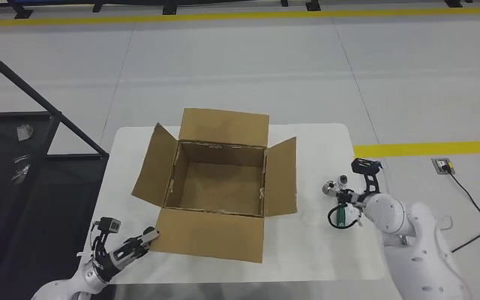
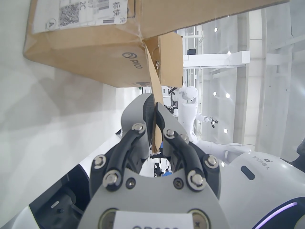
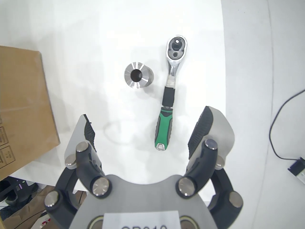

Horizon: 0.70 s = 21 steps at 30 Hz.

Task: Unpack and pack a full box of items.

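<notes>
The left gripper point(image 2: 153, 107) is clamped on the edge of a flap point(image 2: 156, 82) of the cardboard box point(image 1: 214, 234), which stands open on the white bench point(image 1: 319, 146) just beyond its fingertips. The right gripper point(image 3: 146, 116) hangs over the bench with its jaws wide apart. Below it lies a green-handled ratchet wrench point(image 3: 169, 91), the handle in line with the gap and the head pointing away. A metal sleeve point(image 3: 138, 75) stands just beside the wrench, ahead of the gripper.
</notes>
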Tool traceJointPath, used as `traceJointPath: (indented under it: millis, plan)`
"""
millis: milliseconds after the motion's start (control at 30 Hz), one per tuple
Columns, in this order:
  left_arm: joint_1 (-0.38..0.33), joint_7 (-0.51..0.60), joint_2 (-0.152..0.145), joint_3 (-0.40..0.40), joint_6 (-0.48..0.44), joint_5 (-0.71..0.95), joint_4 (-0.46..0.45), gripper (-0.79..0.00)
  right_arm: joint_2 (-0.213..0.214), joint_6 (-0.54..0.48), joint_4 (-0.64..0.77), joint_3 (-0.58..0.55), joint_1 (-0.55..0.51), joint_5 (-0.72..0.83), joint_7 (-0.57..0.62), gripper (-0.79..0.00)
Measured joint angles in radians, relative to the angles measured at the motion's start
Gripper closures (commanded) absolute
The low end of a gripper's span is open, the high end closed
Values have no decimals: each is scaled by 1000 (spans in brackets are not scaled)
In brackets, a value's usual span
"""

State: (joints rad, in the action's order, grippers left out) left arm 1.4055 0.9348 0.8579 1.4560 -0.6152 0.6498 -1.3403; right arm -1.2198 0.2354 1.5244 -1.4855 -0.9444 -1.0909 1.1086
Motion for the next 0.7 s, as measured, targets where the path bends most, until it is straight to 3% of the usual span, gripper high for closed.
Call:
traceJointPath:
  millis: [33, 67, 100, 133, 400, 500, 600, 700]
  plan:
    - [-3, 4, 2, -3, -2, 0, 4, 0, 0, 21, -7, 6, 9, -18, 7, -785]
    - [-5, 7, 3, -5, -4, -1, 7, -188, 0, 27, -9, 7, 11, -22, 8, -785]
    - [-7, 11, 4, -6, -6, -1, 11, -702, 0, 27, -9, 6, 11, -22, 8, -785]
    - [-9, 17, 5, -7, -7, -1, 15, -785, 0, 25, -9, 6, 11, -20, 8, -785]
    - [-17, 50, 12, -10, 10, 32, 37, -785, 0, 23, -8, 7, 10, -19, 6, -785]
    - [-20, 63, 14, -9, 11, 30, 39, -785, 0, -31, -6, 42, 7, -43, 7, -785]
    - [-27, 73, 14, -4, 14, 24, 35, -785, 1, -20, -58, 57, 55, -79, 58, -785]
    - [-25, 83, 15, 5, 11, 27, 32, -785, 4, -79, -135, 70, 112, -98, 105, -785]
